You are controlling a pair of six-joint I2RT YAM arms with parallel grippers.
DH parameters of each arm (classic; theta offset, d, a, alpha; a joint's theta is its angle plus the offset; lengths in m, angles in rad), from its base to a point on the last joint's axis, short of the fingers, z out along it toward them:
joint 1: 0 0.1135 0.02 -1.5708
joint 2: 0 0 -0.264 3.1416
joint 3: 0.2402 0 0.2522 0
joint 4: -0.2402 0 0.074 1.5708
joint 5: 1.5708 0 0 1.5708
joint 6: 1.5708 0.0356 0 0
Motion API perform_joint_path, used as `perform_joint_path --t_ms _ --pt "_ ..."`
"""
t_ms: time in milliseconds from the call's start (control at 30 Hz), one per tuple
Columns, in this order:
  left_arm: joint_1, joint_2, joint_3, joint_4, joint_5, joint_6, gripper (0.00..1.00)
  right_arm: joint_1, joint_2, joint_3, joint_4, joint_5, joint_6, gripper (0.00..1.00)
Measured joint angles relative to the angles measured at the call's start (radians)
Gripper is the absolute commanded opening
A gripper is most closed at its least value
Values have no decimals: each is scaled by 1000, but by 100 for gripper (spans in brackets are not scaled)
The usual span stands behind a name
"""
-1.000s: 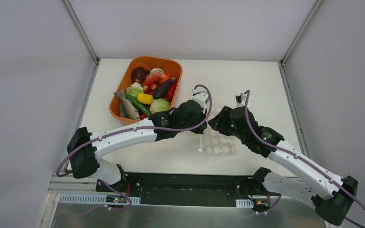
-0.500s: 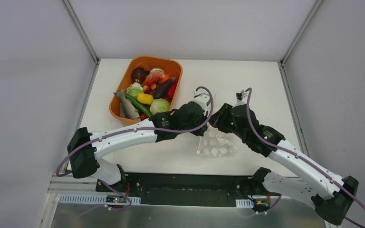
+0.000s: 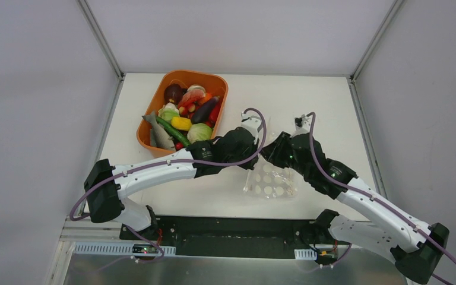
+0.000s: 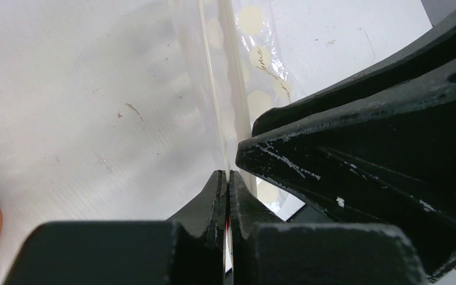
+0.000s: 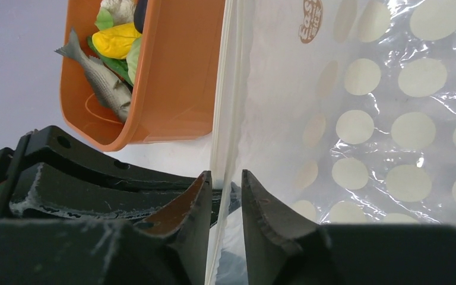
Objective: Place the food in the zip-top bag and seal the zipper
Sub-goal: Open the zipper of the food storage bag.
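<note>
The zip-top bag (image 3: 270, 181), clear with white dots, hangs between my two grippers at mid-table. My left gripper (image 4: 227, 175) is shut on the bag's top edge, and the zipper (image 4: 214, 89) runs away from its jaws. My right gripper (image 5: 224, 173) stands open with a narrow gap. The zipper (image 5: 221, 89) passes between its fingers and lies against the left one. In the top view the left gripper (image 3: 255, 155) and right gripper (image 3: 267, 155) almost touch. The food (image 3: 187, 113) lies in the orange tub (image 3: 193, 72); none shows inside the bag (image 5: 380, 89).
The orange tub (image 5: 178, 77) stands close to the left of the bag, with a toy fish (image 5: 98, 77) and a yellow pepper (image 5: 116, 40) near its rim. White enclosure walls bound the table on three sides. The right gripper's black body (image 4: 362, 148) crowds the left wrist view.
The right gripper's jaws have drawn closer together around the bag's edge. The bag still hangs in about the same place under the grippers. The left gripper has stayed shut.
</note>
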Motion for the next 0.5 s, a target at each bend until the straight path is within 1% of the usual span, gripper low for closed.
perform_joint_path --t_ms 100,167,233,333,433,467,500 --pt "0 -2 -1 1 2 0 0 0 -2 -13 19 -24 0 16" --pt "0 -6 -5 5 7 -1 0 0 -2 -23 30 -35 -1 13" --pt "0 -13 -13 10 10 -2 0 0 -2 -34 34 -42 1 8" --pt "0 -21 -24 11 13 -10 0 0 -9 -51 36 -48 3 8" --pt "0 -30 -40 15 14 -15 0 0 -35 -66 34 -48 4 15" --pt "0 -32 -47 19 13 -16 0 0 -43 -67 33 -47 3 13" --pt "0 -34 -51 19 13 -17 0 0 -48 -67 34 -45 3 7"
